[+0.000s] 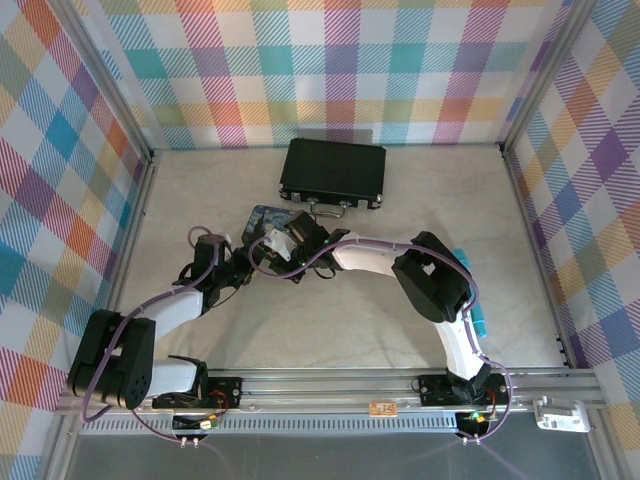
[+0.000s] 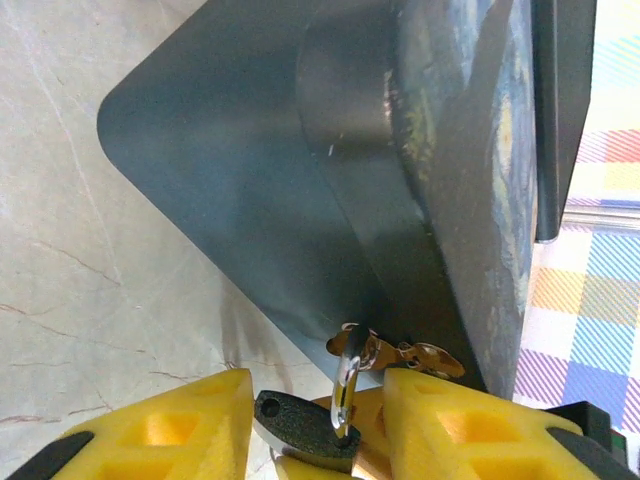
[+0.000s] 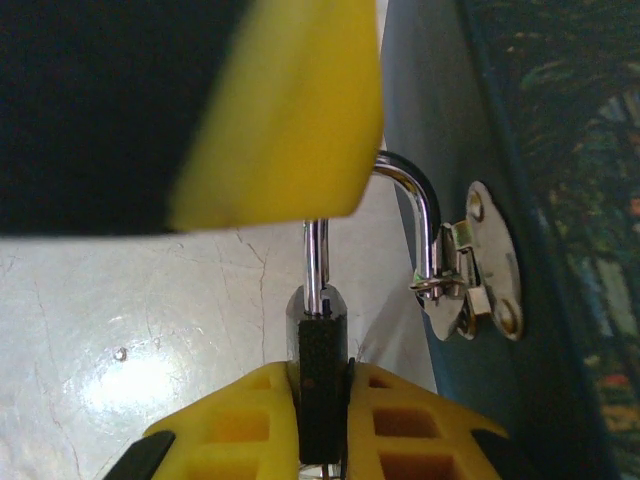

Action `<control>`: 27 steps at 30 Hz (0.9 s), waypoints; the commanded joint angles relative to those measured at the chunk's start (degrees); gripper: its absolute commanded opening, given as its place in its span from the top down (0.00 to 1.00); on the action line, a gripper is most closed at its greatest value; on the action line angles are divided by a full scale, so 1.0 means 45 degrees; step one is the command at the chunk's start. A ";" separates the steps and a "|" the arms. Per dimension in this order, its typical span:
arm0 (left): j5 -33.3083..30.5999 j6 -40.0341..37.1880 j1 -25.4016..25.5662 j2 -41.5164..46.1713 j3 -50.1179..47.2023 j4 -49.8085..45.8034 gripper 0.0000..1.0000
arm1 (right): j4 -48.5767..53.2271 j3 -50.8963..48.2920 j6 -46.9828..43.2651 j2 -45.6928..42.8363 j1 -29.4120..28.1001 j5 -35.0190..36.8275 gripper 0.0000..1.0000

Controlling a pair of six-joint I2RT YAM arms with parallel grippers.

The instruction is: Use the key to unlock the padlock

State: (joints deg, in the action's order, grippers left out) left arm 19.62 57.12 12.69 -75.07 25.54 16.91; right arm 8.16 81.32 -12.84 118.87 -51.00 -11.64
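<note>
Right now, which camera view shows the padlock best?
The right wrist view. There the padlock is close: dark body clamped in the right gripper, silvery shackle hooked through the hasp on the blue box. The left wrist view shows it low, partly cut off. In the top external view it is too small to make out.

Dark padlock (image 3: 320,370), shackle (image 3: 410,185) through silvery hasp (image 3: 470,265)

Your beige, marbled table (image 1: 340,335) carries a black case (image 1: 333,170) lying flat at its far side and, just in front, a blue painted box (image 1: 262,217).
</note>
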 commanded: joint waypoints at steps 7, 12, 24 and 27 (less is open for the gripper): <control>-0.0433 -0.0253 0.0268 -0.0529 0.0378 0.0774 0.82 | -0.0519 0.0311 0.0139 -0.0204 0.0045 -0.0634 1.00; -0.0492 -0.0348 0.0262 -0.0944 0.0438 0.1027 0.95 | -0.0528 0.0308 0.0175 -0.0258 0.0042 -0.0617 1.00; -0.4139 0.1204 0.1289 0.0272 -0.0601 0.0628 1.00 | -0.0437 -0.0916 0.2765 -0.2065 0.0037 0.0418 0.57; -0.5203 0.1648 0.1656 0.0592 -0.0656 0.0150 1.00 | -0.0353 -0.1246 0.3280 -0.2669 0.0043 0.1041 0.55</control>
State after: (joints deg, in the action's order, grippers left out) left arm 4.69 61.56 19.11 -74.13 23.49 20.29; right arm 8.08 76.29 -2.98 111.20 -51.03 -9.23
